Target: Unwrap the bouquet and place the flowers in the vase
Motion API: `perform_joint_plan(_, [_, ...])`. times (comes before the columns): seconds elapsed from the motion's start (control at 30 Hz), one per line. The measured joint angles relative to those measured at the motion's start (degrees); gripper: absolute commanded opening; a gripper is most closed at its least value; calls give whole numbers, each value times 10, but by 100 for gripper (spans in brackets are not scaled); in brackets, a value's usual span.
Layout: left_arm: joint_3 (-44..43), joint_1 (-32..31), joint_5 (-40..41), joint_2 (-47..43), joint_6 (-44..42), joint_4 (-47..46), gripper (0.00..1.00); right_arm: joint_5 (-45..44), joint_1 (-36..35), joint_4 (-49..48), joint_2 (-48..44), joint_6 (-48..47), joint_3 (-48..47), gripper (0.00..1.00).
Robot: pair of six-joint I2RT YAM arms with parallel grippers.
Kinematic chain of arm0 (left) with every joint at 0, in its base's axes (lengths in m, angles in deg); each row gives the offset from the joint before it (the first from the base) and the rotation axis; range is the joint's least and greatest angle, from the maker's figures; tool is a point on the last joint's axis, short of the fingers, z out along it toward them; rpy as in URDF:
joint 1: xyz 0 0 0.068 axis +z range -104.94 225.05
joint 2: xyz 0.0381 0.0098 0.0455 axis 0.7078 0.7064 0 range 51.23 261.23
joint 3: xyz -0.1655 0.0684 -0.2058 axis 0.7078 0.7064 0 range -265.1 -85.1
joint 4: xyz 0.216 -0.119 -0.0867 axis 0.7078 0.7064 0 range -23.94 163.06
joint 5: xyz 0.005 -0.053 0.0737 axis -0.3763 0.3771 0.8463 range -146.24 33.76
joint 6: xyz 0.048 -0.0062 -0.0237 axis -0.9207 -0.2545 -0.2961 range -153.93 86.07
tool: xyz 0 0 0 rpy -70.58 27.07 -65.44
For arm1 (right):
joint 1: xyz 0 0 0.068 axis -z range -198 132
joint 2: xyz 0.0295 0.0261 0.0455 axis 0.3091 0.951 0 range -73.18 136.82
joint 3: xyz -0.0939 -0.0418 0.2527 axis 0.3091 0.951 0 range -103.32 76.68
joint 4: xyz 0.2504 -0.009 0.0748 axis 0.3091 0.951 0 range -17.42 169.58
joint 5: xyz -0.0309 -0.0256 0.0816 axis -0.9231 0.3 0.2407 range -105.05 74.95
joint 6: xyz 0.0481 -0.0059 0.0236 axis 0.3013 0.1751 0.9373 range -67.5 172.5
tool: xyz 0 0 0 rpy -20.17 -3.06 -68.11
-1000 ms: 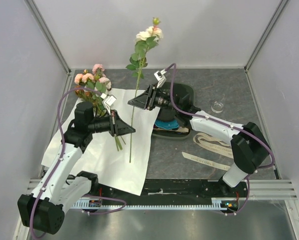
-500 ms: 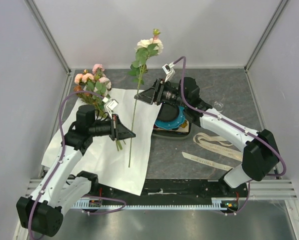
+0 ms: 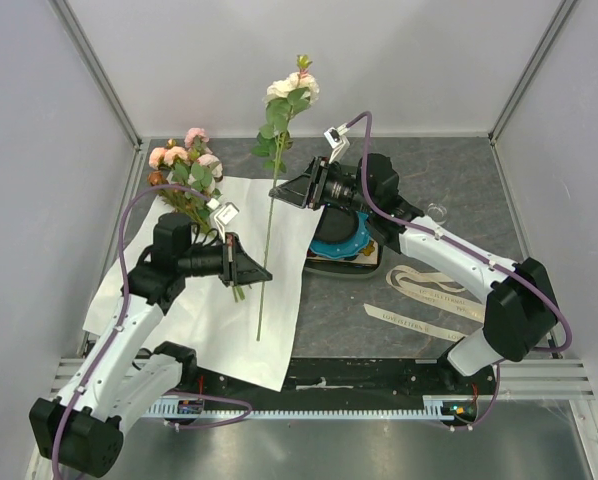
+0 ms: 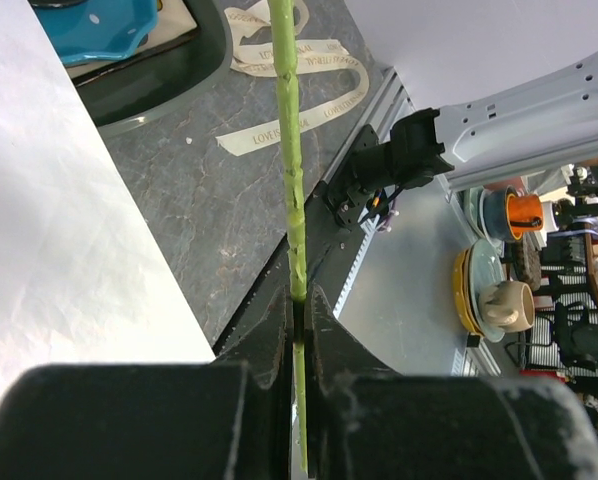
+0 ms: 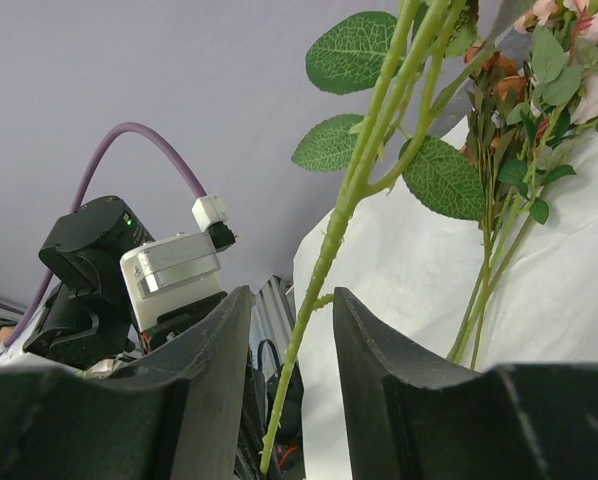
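Drifting slightly left, flower (image 3: pixel 291 88) stays pinched in left claw (image 4: pixel 297 312).

Fixed high behind both bases, facing down; at each wrist, close along own fingers (image 5: pixel 209 400). Shared by all: long stem (image 3: pixel 266 250) between fingers.

Bright even light, soft shadows.

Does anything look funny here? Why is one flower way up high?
Yes. One flower stands upright in the air, apart from the other flowers lying on the white paper. The left gripper is pinching its stem low down, which holds it up. A cream ribbon also lies loose on the table.
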Motion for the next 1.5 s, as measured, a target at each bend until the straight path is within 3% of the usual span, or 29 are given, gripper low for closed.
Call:
perform_joint_plan(0.13, [0,-5,0,-3,0,8,2,0,0,-2,2,1,-1,52])
perform_joint_plan(0.23, [0,-7,1,-10,0,10,2,0,0,-5,5,1,-2,43])
perform_joint_plan(0.37, [0,-9,1,-16,0,12,2,5,0,-22,12,9,-2,0])
perform_joint_plan(0.47, [0,-11,6,-17,0,20,3,4,0,-22,13,16,-2,0])
perform_joint_plan(0.57, [-1,-11,17,-14,0,27,29,-8,0,2,6,-5,-3,0])
perform_joint_plan(0.6, [-3,-11,20,-10,-2,30,49,-18,1,24,0,-19,-7,0])
perform_joint_plan(0.67, [-10,-11,25,1,-7,39,58,-49,7,84,-18,-59,-19,0])
perform_joint_plan(0.8, [-19,-11,33,11,-9,45,64,-155,36,231,-64,-171,-82,0])
perform_joint_plan(0.9, [-25,-11,43,8,-12,48,66,-320,49,323,-104,-282,-166,0])
perform_joint_plan(1.0, [-29,-11,45,7,-16,49,66,-502,52,345,-144,-402,-230,0])
perform_joint_plan(1.13, [-39,-11,46,10,-25,53,64,-675,77,282,-167,-559,-282,0])
perform_joint_plan(1.27, [-50,-11,46,25,-30,53,64,-749,111,217,-155,-649,-309,0])
perform_joint_plan(1.5, [-61,-11,46,33,-35,65,64,-775,159,149,-111,-713,-298,0])
